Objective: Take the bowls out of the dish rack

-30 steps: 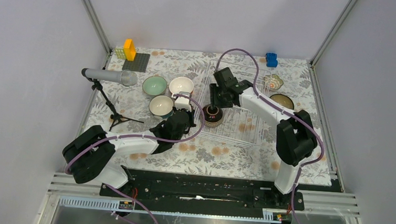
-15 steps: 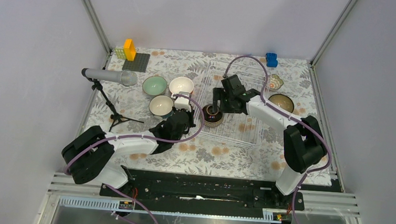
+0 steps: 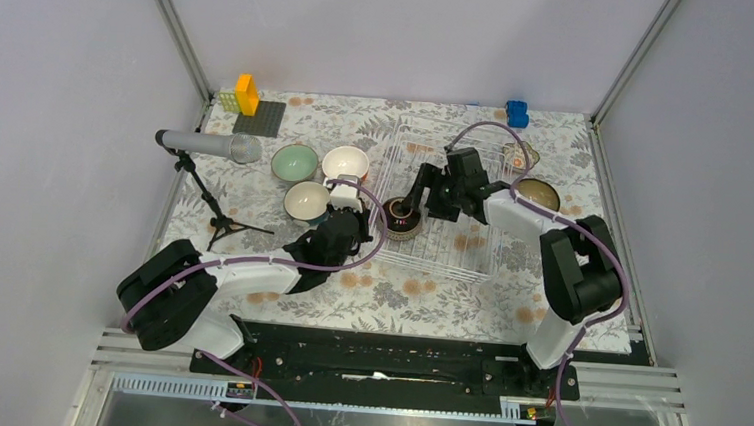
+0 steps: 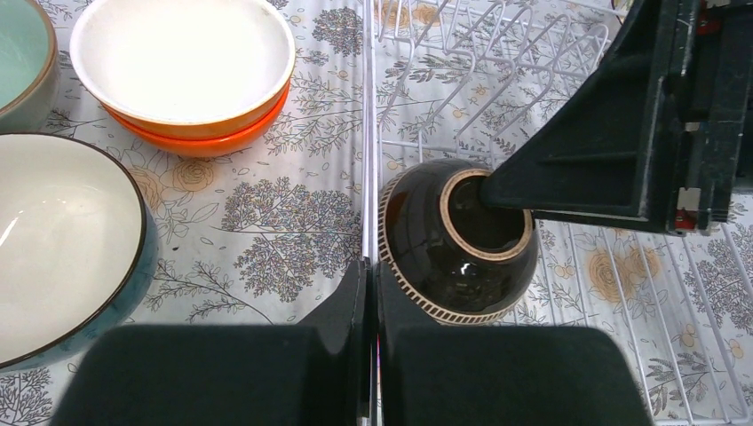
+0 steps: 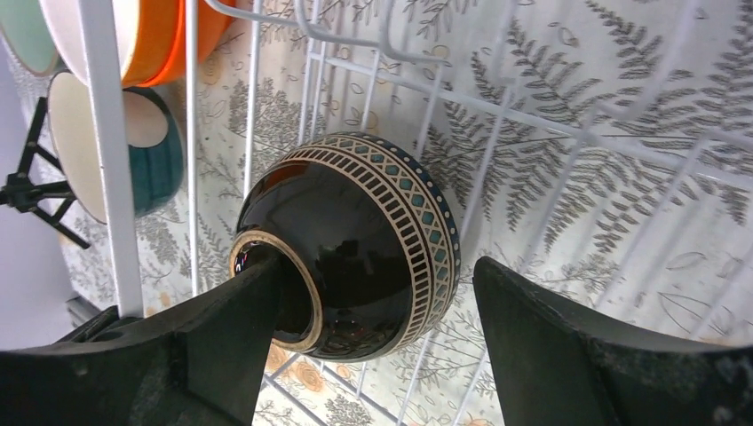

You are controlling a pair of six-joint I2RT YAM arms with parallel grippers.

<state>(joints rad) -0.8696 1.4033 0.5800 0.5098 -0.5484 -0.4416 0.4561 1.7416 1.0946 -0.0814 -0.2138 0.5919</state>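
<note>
Right wrist view: we see dark bowl (image 5: 346,244) upturned, foot ring up, inside rack (image 5: 191,133) by its left wall. Right gripper (image 5: 373,284) spread, straddling bowl, one finger at foot ring. Left gripper (image 4: 373,271) pressed together, just outside wall. We judge right arm nearer.

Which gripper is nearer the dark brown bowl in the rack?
Right. The right gripper straddles the dark brown bowl, jaws open, one finger at its foot ring. The left gripper sits shut just outside the dish rack wall, beside the bowl.
</note>
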